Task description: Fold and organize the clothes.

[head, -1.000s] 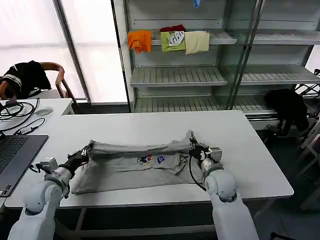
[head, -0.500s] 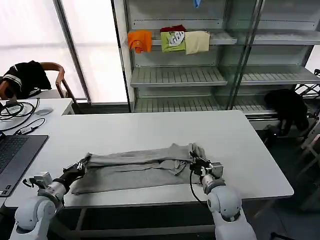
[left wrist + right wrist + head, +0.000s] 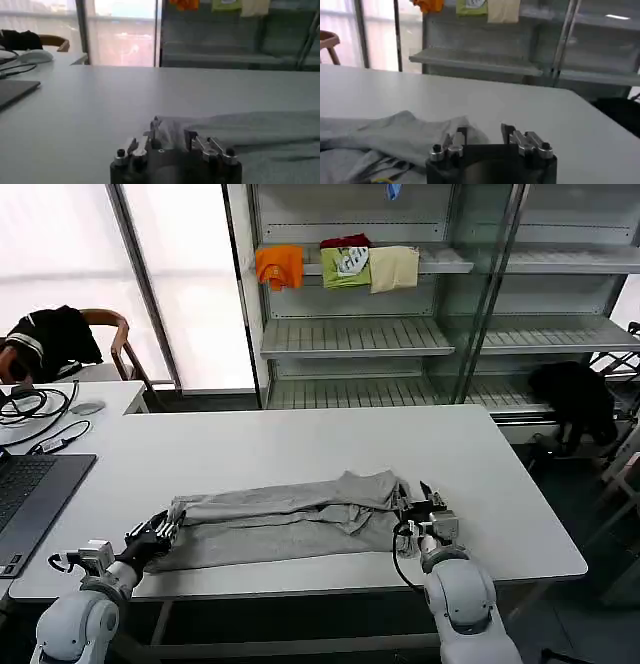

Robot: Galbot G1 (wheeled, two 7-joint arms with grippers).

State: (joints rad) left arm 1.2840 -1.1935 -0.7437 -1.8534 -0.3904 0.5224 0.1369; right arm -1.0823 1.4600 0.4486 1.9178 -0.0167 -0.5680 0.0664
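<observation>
— Fabric is the worry. The shirt [image 3: 285,519] lies folded lengthwise on the table [image 3: 300,444], and its two short ends sit by my claws.

— What state are your claws in?

— My right gripper [image 3: 424,506] stands with its fingers apart, nothing between them, just beside the shirt's end. My left gripper [image 3: 160,526] is at the other end, and the left wrist view shows a corner of cloth sitting between its spread fingers [image 3: 156,131].

— So what goes wrong?

— If I draw the left back while that corner is snagged, I judge the fold drags open. The upper layer also looks rumpled near my right claw, so the next fold could come out crooked.

— Any containers?

— The shelf unit [image 3: 350,334] well beyond my claws. Its top shelf holds small orange [image 3: 279,264], green [image 3: 345,266] and cream [image 3: 394,267] folded pieces; the lower shelves look bare.
</observation>
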